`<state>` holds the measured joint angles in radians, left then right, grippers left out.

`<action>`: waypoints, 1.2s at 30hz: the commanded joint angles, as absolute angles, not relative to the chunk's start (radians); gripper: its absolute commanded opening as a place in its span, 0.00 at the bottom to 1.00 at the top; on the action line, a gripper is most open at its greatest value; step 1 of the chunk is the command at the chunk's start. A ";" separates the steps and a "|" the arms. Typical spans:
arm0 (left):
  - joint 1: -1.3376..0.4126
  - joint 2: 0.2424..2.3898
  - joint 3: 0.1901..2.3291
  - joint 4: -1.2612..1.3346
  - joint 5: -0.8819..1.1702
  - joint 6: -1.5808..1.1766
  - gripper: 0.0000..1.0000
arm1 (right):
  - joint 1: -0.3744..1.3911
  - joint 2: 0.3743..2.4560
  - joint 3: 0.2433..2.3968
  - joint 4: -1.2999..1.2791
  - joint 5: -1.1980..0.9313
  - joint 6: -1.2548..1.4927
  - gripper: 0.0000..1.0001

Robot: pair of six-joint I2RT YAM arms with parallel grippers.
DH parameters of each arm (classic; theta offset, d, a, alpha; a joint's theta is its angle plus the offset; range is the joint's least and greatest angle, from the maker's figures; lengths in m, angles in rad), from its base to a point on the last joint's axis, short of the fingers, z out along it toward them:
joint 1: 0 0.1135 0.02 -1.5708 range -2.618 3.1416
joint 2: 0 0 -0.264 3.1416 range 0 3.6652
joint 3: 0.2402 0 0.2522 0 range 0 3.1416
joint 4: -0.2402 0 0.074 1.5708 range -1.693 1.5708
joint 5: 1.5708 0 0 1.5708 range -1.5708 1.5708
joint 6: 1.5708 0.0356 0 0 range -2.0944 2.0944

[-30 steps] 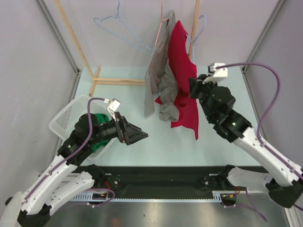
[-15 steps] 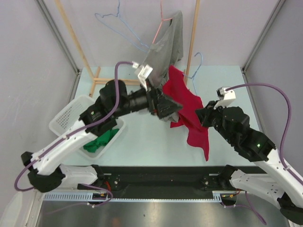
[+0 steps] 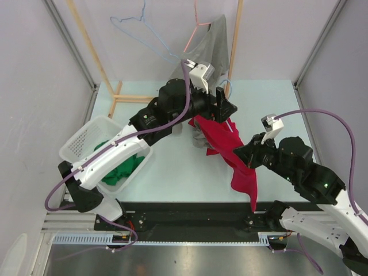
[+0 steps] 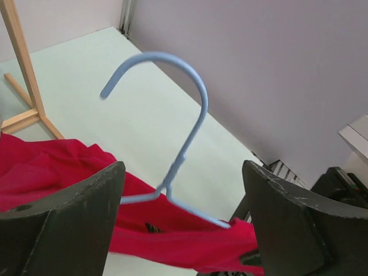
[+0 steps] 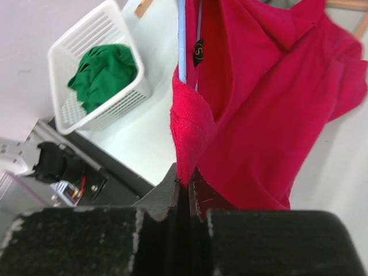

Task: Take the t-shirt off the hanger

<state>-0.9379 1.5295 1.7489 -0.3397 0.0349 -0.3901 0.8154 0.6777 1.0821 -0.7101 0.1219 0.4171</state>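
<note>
Starting with the left wrist view: the left gripper has its two dark fingers set wide apart. The light-blue wire hanger stands hook-up between them, its neck touching neither finger. Its shoulders run down into the red cotton t-shirt bunched below. A wooden rack stands at far left.

Right wrist view: the right gripper has its fingers pressed together, clamped on a fold at the shirt's neck opening. The hanger wire runs down inside that opening, beside a black size tag. Further left is a white slatted plastic basket holding a green cloth.

Top view: the shirt is stretched across the middle of the pale green table, from the left gripper at the far end to the right gripper nearer and to the right. Its loose end droops towards the near edge. A grey garment hangs from the rack just behind the left wrist, crowding that arm. An empty blue wire hanger hangs further left. The basket sits at near left, beside the left arm.
</note>
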 commanded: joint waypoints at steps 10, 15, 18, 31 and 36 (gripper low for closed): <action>-0.945 1.431 1.531 -0.241 -0.055 -0.402 0.48 | 0.822 0.664 1.114 -0.612 -0.110 0.411 0.00; -0.945 1.376 1.523 -0.299 -0.161 -0.388 0.00 | 0.822 0.689 1.101 -0.610 -0.124 0.437 0.04; -0.945 1.315 1.514 -0.337 -0.273 -0.370 0.00 | 0.824 0.701 1.098 -0.644 -0.094 0.452 0.49; -0.945 1.141 1.474 -0.446 -0.498 -0.285 0.00 | 0.824 0.652 1.054 -0.701 -0.002 0.474 0.71; -0.945 1.101 1.453 -0.448 -0.522 -0.278 0.00 | 0.824 0.588 1.025 -0.677 0.093 0.497 0.35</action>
<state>-0.9459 1.1427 1.4673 -0.4599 -0.4694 -0.3042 0.8196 0.6399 1.0359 -0.6914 0.0040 0.4721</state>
